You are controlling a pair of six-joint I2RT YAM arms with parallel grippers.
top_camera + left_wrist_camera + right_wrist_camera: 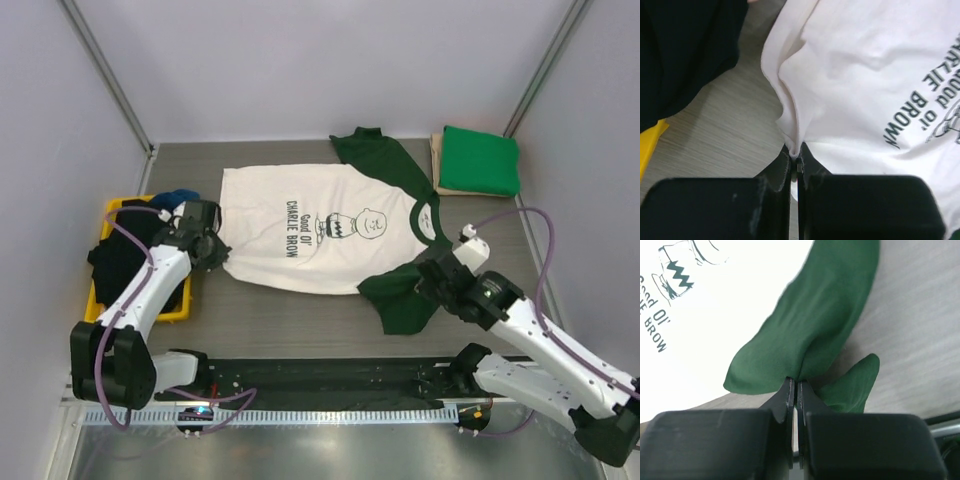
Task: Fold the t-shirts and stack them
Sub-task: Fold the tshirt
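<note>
The cream t-shirt point(300, 230) with dark green sleeves, collar and a Charlie Brown print lies spread on the table, collar to the right. My left gripper point(215, 250) is shut on its cream hem corner point(792, 142) at the lower left. My right gripper point(432, 272) is shut on the near dark green sleeve point(400, 295), which bunches at the fingertips in the right wrist view point(810, 335). A folded bright green t-shirt point(481, 160) lies on a tan board at the back right. Black and blue shirts point(135, 235) sit piled in the yellow tray.
The yellow tray point(100, 292) stands at the left edge next to my left arm. The tan board point(437, 160) lies under the green shirt at the back right. White walls enclose the table. A black rail point(330, 375) runs along the near edge.
</note>
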